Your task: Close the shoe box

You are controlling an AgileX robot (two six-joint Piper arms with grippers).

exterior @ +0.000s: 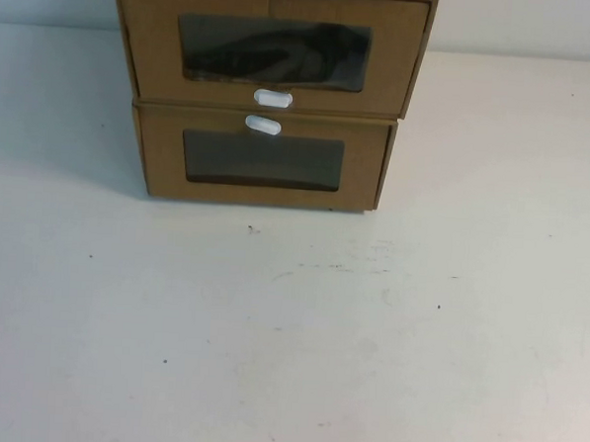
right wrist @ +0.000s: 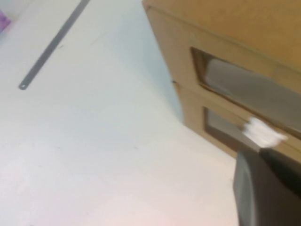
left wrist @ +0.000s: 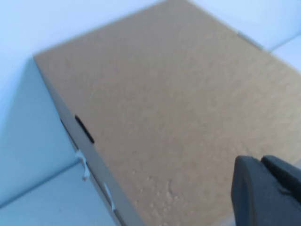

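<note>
Though stacked, two shoe boxes (exterior: 151,45) (exterior: 160,159); left hand (left wrist: 265,190) above, right hand (right wrist: 268,186) beside.

Second brown cardboard box (exterior: 160,153) at the bottom of the stack, white tab (exterior: 263,125) sitting above its dark window (exterior: 262,161). Resting on a white table (exterior: 289,330) with a few dark specks and scuffs. Also a thin grey metal strip (right wrist: 51,47) lying flat on the table, plus a bit of something purple (right wrist: 3,21) at the edge, can't tell what.

table (exterior: 289,330): white, scuffed, small dark specks | wall (exterior: 523,23): pale, plain, along table's far edge | light: soft, even | strip (right wrist: 51,47): thin grey, lying on table in right wrist view
</note>
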